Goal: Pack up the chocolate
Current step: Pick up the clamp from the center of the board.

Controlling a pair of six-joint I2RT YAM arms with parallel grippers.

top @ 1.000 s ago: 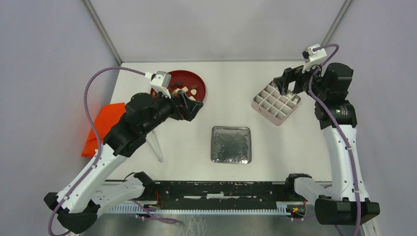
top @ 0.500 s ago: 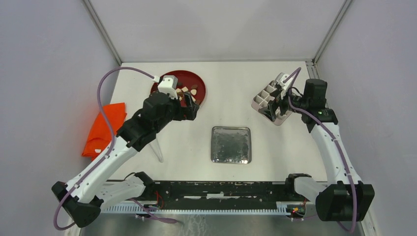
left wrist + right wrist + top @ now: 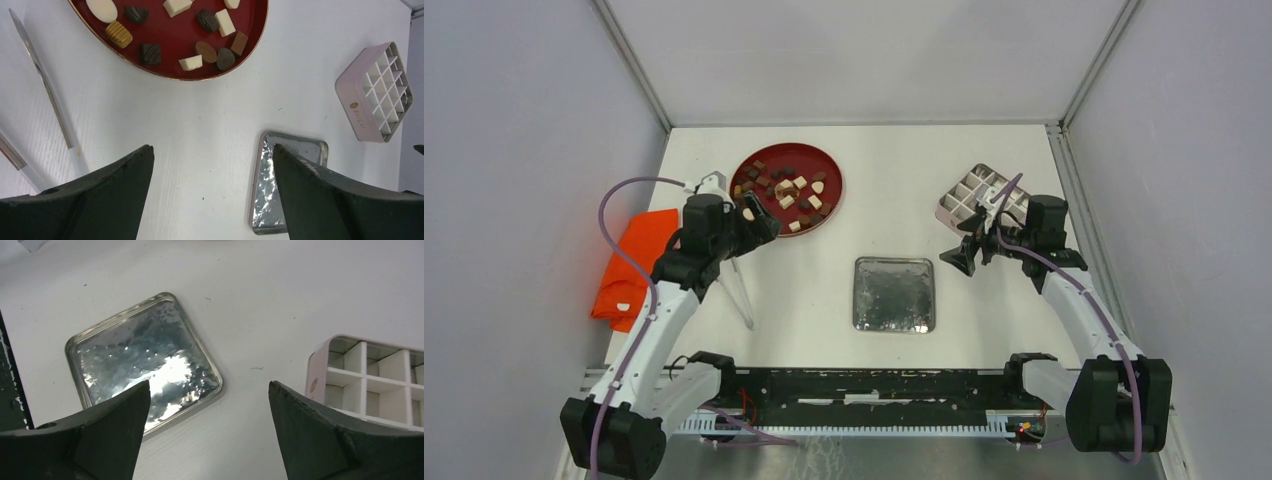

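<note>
**Left gripper [image 3: 759,222] and right gripper [image 3: 959,255] spread wide, empty, over a white table [image 3: 894,180].**
The left hangs just beside the red plate [image 3: 812,160] bearing the chocolate [image 3: 786,186]; the right hangs between the metal tray [image 3: 894,293] and the pale grid box [image 3: 979,195]. An orange cloth [image 3: 629,265] lies at the table's left edge; grey walls [image 3: 524,150] enclose it.

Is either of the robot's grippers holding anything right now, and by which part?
Nothing is held: the left gripper and the right gripper both stand open and empty.
</note>
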